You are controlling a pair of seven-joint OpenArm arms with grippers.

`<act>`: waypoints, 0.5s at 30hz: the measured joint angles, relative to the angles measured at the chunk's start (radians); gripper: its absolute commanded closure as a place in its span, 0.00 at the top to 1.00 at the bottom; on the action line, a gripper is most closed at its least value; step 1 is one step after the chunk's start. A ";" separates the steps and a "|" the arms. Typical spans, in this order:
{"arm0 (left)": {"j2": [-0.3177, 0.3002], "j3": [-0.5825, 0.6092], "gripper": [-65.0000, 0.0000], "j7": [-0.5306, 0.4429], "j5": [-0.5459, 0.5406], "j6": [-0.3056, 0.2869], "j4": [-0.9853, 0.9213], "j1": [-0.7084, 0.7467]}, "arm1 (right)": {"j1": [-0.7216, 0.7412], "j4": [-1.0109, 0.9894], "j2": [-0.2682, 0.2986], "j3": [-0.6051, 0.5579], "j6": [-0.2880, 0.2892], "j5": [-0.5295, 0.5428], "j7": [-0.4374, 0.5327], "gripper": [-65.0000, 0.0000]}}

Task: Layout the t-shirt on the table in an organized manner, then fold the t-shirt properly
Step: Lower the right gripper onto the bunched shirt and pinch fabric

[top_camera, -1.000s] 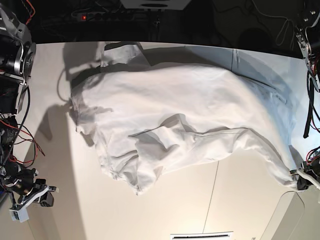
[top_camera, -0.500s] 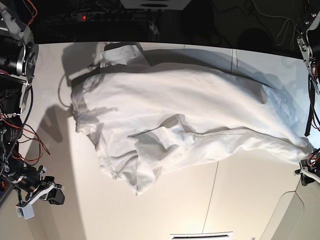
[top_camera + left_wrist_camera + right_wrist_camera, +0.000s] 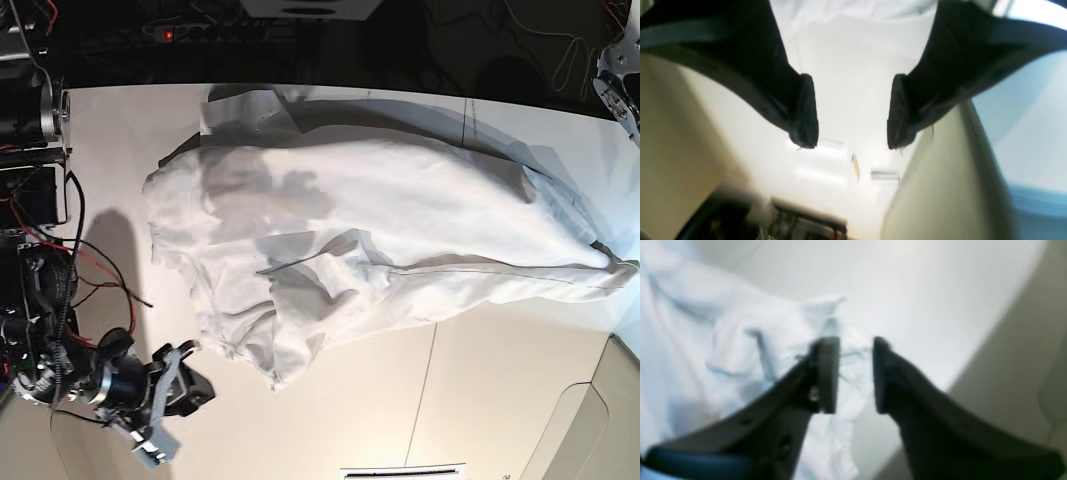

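Observation:
The white t-shirt point(image 3: 400, 230) lies crumpled lengthwise across the table point(image 3: 500, 400), its right end stretched to a point near the table's right edge. My right gripper point(image 3: 188, 385) sits low at the front left, just off the shirt's rumpled lower-left edge. In the right wrist view that gripper point(image 3: 856, 350) stands open, and a wrinkled fold of the t-shirt point(image 3: 740, 340) lies just beyond the tips. In the left wrist view my left gripper point(image 3: 850, 133) is partly open over bare table with nothing between the fingers. Only a strip of the t-shirt point(image 3: 853, 6) shows at the top there. The left gripper is outside the base view.
A thin dark seam point(image 3: 428, 385) runs front to back on the table. Red and black cables point(image 3: 60, 280) hang by the left arm's base. A power strip point(image 3: 190, 33) lies behind the table's far edge. A white slotted piece point(image 3: 403, 470) sits at the front edge.
My left gripper opened, let go of the shirt's right end and left the base view; that end dropped flat. My right gripper moved right toward the shirt's lower-left edge and opened.

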 measured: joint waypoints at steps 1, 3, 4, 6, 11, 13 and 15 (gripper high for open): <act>-0.011 -0.025 0.56 0.007 -0.013 -0.012 0.002 0.000 | 0.001 0.010 -0.001 -0.064 0.001 -0.024 0.004 0.41; -0.035 -0.065 0.56 0.029 -0.024 -0.015 0.002 0.004 | -0.001 0.014 -0.016 -0.185 -0.001 -0.103 0.006 0.43; -0.048 -0.080 0.56 0.032 -0.035 -0.016 0.003 0.016 | -0.006 0.013 -0.026 -0.241 -0.004 -0.150 0.013 0.43; -0.067 -0.105 0.56 0.042 -0.054 -0.023 0.003 0.047 | -0.019 0.012 -0.044 -0.347 -0.022 -0.236 0.072 0.43; -0.081 -0.154 0.56 0.048 -0.053 -0.023 0.003 0.123 | -0.029 0.010 -0.106 -0.523 -0.046 -0.416 0.150 0.43; -0.081 -0.161 0.56 0.047 -0.052 -0.023 0.003 0.154 | -0.026 0.010 -0.133 -0.548 -0.054 -0.445 0.157 0.43; -0.081 -0.164 0.56 0.050 -0.051 -0.024 0.003 0.183 | -0.024 0.010 -0.150 -0.549 -0.058 -0.474 0.161 0.43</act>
